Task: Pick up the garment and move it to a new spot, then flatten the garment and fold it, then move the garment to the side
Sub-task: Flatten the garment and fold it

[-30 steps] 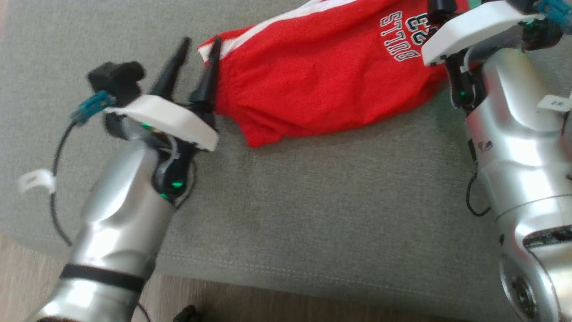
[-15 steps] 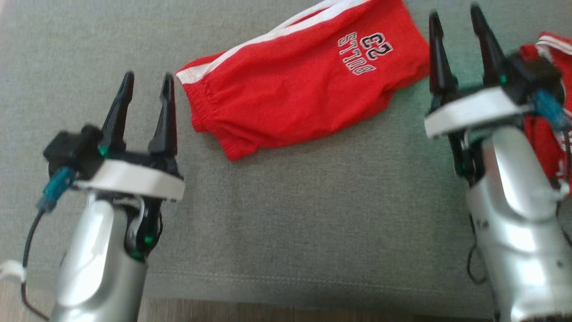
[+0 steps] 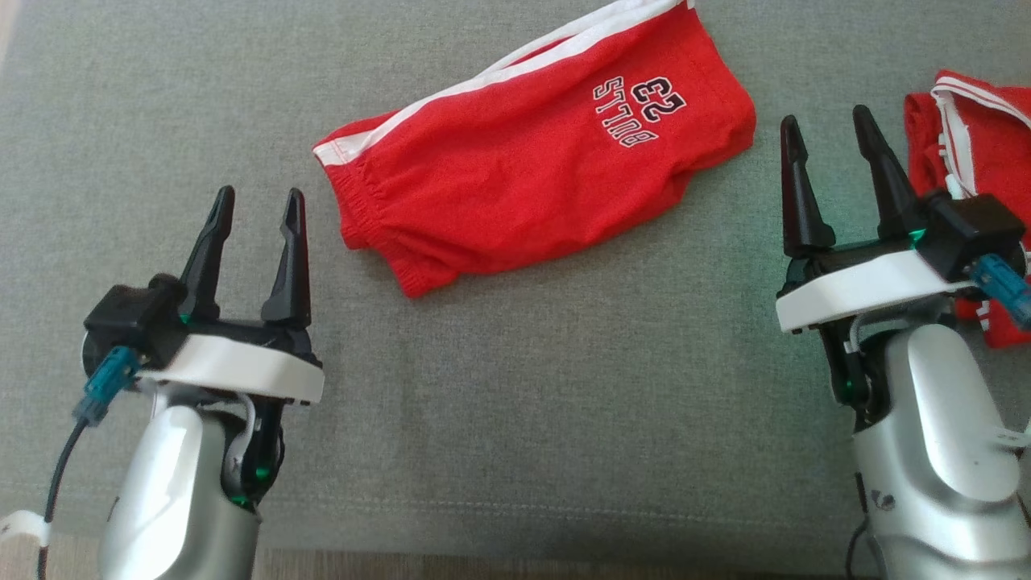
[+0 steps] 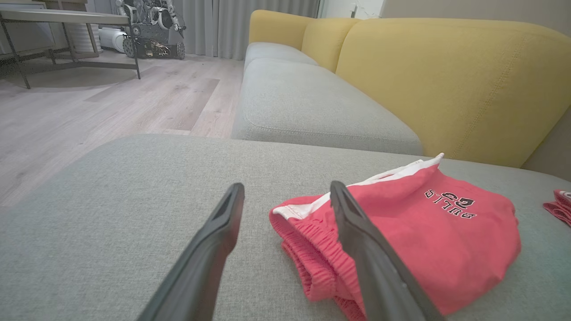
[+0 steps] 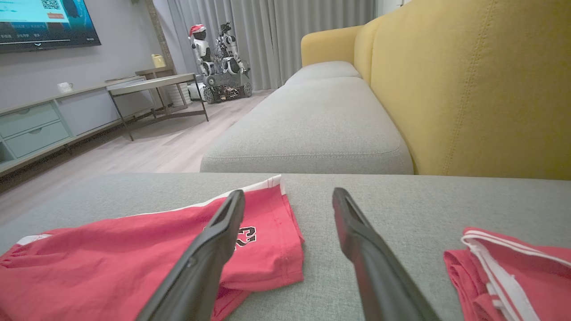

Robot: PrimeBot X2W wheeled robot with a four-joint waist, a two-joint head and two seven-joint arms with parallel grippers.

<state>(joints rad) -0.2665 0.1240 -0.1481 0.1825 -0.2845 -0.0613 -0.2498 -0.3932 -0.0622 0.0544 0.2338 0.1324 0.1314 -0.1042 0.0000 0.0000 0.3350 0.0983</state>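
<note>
On the grey sofa cushion [image 3: 515, 403] in the head view, the folded red garment [image 3: 532, 169] lies between the two grippers. Its long axis runs from lower left to upper right, with the elastic waistband end toward the left gripper [image 3: 259, 195] and the printed leg end toward the right gripper [image 3: 825, 117]. Both pairs of jaws stand wide apart, holding nothing, clear of the cloth. A second red garment [image 3: 979, 121] lies beside the right gripper, making two in all.

In the left wrist view, the waistband end lies just past the left gripper's fingers.

In the right wrist view, the printed end sits at lower left and the second red garment at lower right.
</note>
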